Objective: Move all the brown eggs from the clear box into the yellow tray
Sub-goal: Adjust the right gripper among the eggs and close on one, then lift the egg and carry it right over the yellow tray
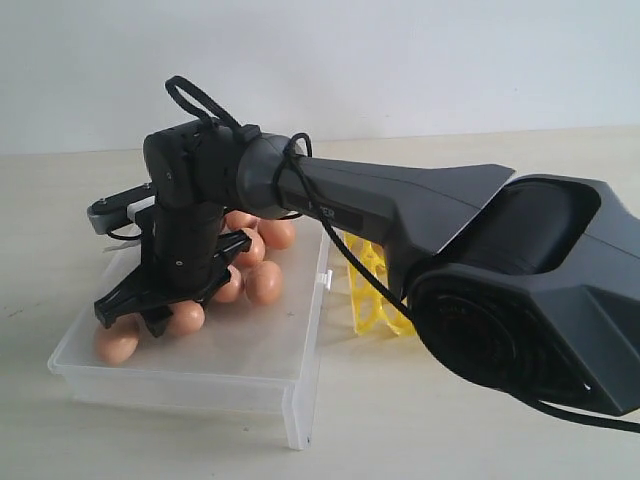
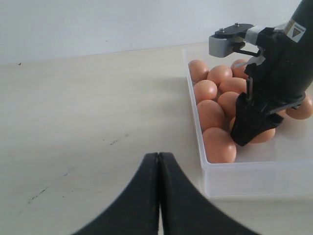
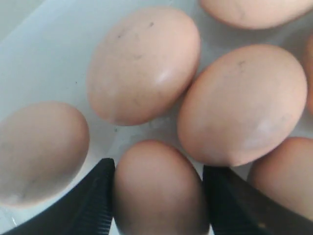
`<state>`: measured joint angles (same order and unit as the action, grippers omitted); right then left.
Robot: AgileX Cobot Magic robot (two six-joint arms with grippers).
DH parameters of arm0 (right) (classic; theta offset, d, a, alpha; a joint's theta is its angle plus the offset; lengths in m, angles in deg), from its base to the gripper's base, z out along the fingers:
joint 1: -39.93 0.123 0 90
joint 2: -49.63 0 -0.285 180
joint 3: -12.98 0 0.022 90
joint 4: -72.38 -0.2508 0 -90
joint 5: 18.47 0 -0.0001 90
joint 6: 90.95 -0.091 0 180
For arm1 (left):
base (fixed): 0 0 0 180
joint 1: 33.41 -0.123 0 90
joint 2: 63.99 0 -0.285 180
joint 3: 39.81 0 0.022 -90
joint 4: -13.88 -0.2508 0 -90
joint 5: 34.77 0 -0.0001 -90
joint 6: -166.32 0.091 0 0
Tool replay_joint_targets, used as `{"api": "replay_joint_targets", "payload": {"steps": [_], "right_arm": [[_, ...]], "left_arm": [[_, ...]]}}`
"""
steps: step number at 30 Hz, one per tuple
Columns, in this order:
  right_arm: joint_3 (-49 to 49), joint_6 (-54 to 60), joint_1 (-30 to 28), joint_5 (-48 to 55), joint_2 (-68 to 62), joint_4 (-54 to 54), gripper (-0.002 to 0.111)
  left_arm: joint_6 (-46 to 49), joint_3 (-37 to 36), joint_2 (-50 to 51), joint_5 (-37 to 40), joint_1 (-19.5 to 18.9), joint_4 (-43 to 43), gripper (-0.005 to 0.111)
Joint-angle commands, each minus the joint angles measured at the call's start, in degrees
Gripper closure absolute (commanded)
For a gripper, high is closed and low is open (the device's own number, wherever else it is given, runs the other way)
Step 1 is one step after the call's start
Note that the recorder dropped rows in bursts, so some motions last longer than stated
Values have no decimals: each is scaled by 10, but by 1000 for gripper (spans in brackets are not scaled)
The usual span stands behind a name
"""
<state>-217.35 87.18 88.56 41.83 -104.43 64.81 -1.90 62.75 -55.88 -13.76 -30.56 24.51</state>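
The smooth orange-brown oval eggs [image 1: 265, 283] lie clustered in the shallow transparent plastic box [image 1: 240, 355], and the bright yellow openwork egg tray [image 1: 372, 298] stands just beside it, mostly hidden behind my right arm. My right gripper [image 3: 157, 196] is down in the box with its jaws apart, straddling one egg [image 3: 156, 166]; I can't tell whether they touch it. My left gripper [image 2: 159, 159] hangs over the pale table [image 2: 73, 122] beside the box, fingers together.
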Motion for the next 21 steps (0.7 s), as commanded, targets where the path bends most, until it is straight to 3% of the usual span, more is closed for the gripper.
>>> {"api": "replay_joint_targets", "payload": {"steps": [1, 7, 11, 16, 21], "right_arm": [[3, 8, 0, -19, 3, 6, 69], [3, 19, 0, -20, 3, 5, 82], [3, 52, 0, -11, 10, -8, 107], [18, 80, 3, -25, 52, 4, 108], [107, 79, 3, -110, 125, 18, 108]], "left_arm": [[0, 2, -3, -6, -1, 1, 107], [0, 2, -3, -6, -1, 1, 107], [0, 2, -3, -6, -1, 1, 107], [0, 2, -3, -6, -1, 1, 107], [0, 2, -3, -6, -1, 1, 107]]}}
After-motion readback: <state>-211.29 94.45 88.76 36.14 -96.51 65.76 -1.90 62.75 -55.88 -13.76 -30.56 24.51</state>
